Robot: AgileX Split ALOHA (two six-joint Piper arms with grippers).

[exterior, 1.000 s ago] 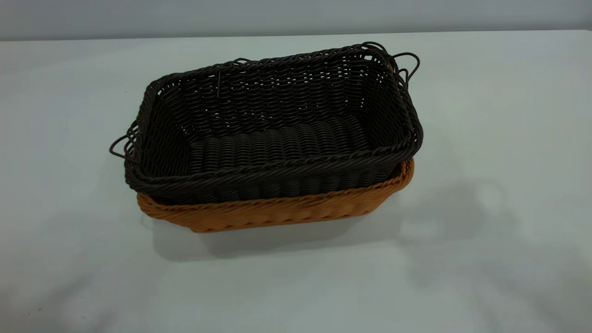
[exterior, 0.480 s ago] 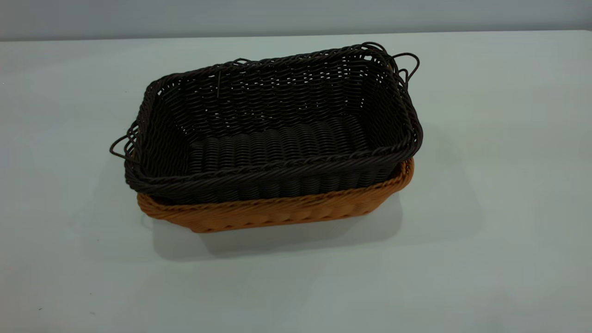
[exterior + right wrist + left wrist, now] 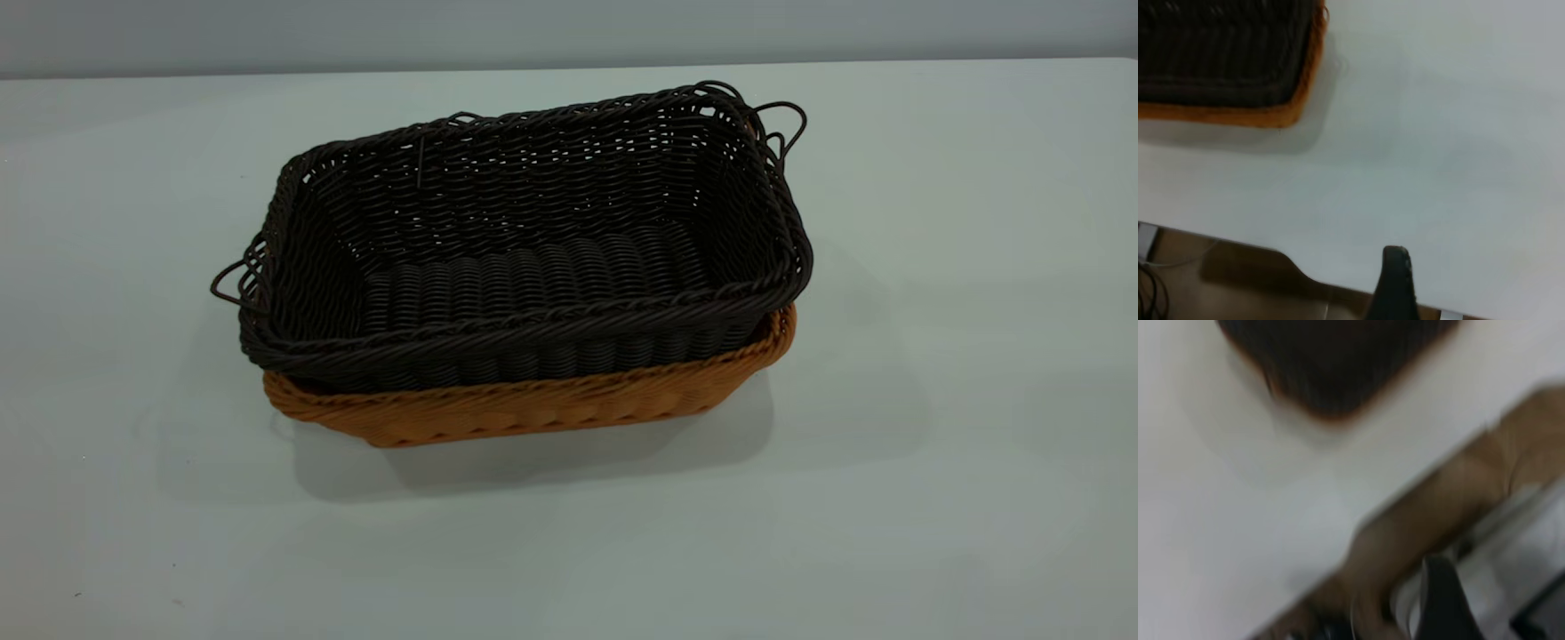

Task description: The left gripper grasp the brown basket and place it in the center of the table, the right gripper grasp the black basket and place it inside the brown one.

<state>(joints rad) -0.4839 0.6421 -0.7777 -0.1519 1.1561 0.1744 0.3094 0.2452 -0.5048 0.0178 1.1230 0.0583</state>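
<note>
The black basket [image 3: 533, 276] sits nested inside the brown basket [image 3: 533, 409] near the middle of the white table [image 3: 933, 267]. Only the brown basket's front wall and rim show under it. Neither gripper is in the exterior view. In the left wrist view a dark part of my left gripper [image 3: 1441, 600] hangs beyond the table's edge, far from the stacked baskets [image 3: 1338, 360]. In the right wrist view a dark part of my right gripper [image 3: 1395, 280] is at the table's edge, well apart from the black basket [image 3: 1218, 53] and the brown basket's rim [image 3: 1225, 115].
Bare white tabletop surrounds the baskets on all sides. The wrist views show the table's edge [image 3: 1238, 237] with brown floor [image 3: 1458, 493] beyond it. A grey wall runs behind the table.
The shadows on the table at the right and front left have faded away. The two baskets have not moved.
</note>
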